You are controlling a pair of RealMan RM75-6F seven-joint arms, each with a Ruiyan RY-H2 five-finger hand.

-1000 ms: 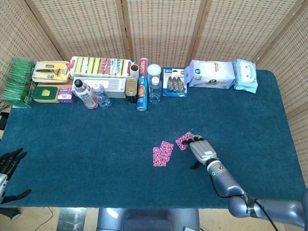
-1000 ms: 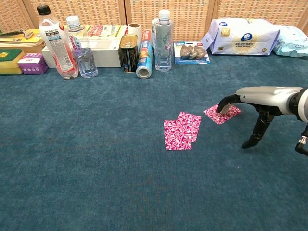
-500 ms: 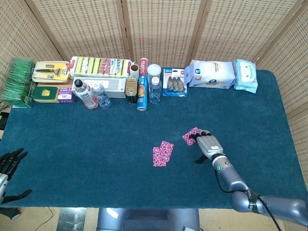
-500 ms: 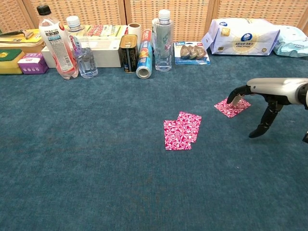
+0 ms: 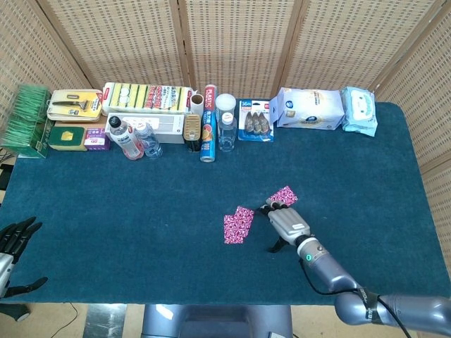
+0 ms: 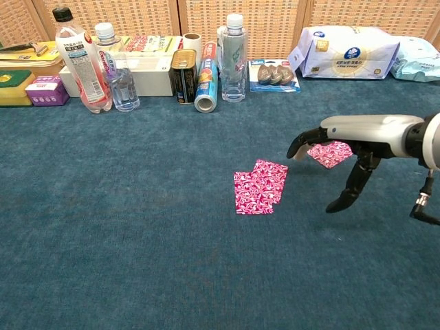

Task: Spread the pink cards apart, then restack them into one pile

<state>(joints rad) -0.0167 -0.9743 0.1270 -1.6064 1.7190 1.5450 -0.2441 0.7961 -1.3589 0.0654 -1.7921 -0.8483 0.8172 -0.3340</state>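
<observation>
Two overlapping pink patterned cards (image 5: 238, 224) (image 6: 259, 186) lie on the blue cloth near the middle. A third pink card (image 5: 285, 195) (image 6: 330, 154) lies apart to their right, flat on the cloth. My right hand (image 5: 285, 224) (image 6: 344, 141) hovers between them, fingers apart and curved downward, holding nothing; in the chest view it partly covers the lone card. Its fingertips (image 6: 297, 148) point toward the overlapped pair. My left hand (image 5: 13, 243) hovers over the table's near left edge, fingers spread and empty.
Along the far edge stand bottles (image 6: 81, 60), a can (image 6: 183, 75), a foil roll (image 6: 206, 85), sponges (image 5: 146, 97), wipes packs (image 5: 310, 108) (image 5: 359, 110) and small boxes (image 5: 67, 136). The blue table cloth (image 5: 141, 204) stretches open around the cards.
My right hand let go of the lone card after sliding it right and away, then moved back left toward the overlapped pair. The left hand stayed still.
</observation>
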